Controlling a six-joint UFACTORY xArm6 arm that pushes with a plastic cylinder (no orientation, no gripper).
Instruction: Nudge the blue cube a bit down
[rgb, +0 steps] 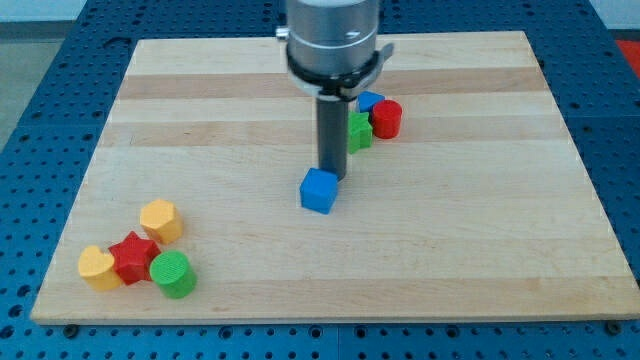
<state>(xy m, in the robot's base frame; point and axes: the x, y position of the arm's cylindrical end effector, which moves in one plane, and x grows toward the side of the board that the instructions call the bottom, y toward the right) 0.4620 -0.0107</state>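
Note:
The blue cube (319, 191) sits near the middle of the wooden board (450, 250). My tip (331, 175) is at the cube's upper right edge, touching or almost touching it. The dark rod rises from there to the arm's grey body (332, 40) at the view's top.
Behind the rod, toward the view's upper right, stand a green block (359, 132), a red cylinder (387, 118) and a small blue block (370, 101). At the lower left lie a yellow block (160, 219), a red star (134, 257), a yellow heart (97, 268) and a green cylinder (173, 274).

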